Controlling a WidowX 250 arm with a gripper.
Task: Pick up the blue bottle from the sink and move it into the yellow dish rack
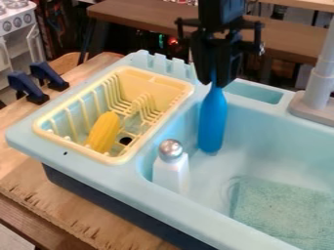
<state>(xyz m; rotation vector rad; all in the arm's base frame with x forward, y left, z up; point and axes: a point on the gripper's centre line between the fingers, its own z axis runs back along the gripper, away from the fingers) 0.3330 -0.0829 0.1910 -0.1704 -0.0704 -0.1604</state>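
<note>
The long, pin-shaped blue thing, smooth and apparently plastic (213, 119), hung nearly upright at the back corner of the pale turquoise sink basin (310, 158), on the side toward the rack. It looked light, stiff and unlikely to break, though its glossy, rounded body might have slipped or twisted under a loose pinch. The narrow neck seemed the place to take hold — and there the black two-finger gripper (219, 84) had it pinched, its fingers close together. The arm came in from the top edge, the gripper pointing almost straight down; whether the blue thing's base touched the basin, one could not tell. Nearby stood a white shaker with a rounded silver top (172, 168); beyond the basin's rim, a ribbed yellow plastic drying rack (156, 79) held a yellow toy corn cob (104, 132).
</note>
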